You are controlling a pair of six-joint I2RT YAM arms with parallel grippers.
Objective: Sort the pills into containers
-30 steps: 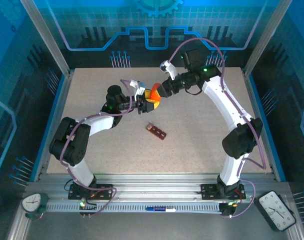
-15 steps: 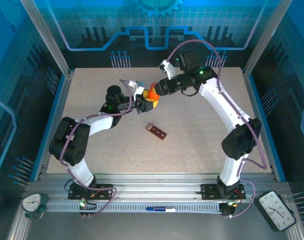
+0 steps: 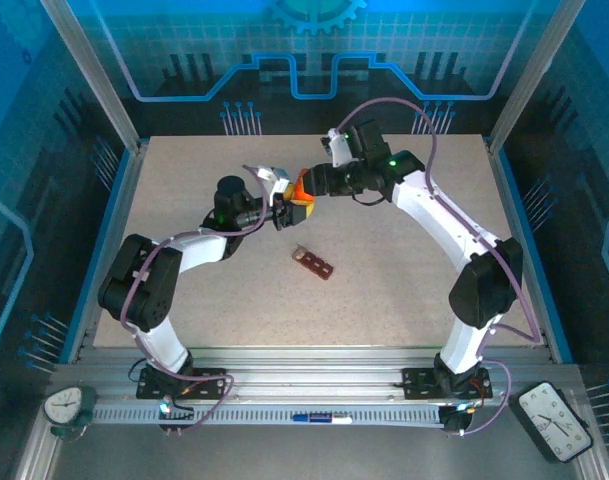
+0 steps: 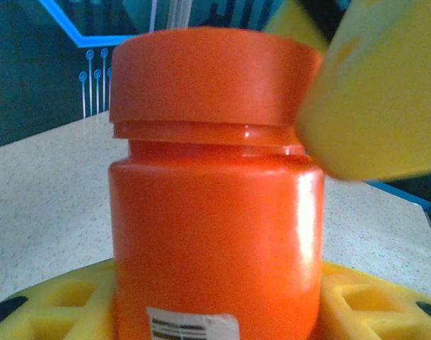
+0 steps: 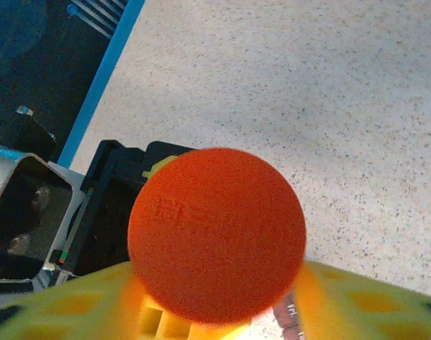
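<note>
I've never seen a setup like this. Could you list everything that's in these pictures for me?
orange bottle: one, orange with an orange cap, between the two grippers, far centre.
compartment strip: one, dark reddish-brown, lying mid-table, apart from both grippers.
table: one, speckled beige, inside a blue-walled frame.
clocks: two, white faces, near-left corner; the other at the near-right corner.
pen: one, blue and white, on the near metal rail.
arms: two, white and black, bases at the near edge.
left gripper: one, yellow fingers, closed on the bottle's body.
right gripper: one, yellow fingers, at the cap; whether it grips is unclear.
</note>
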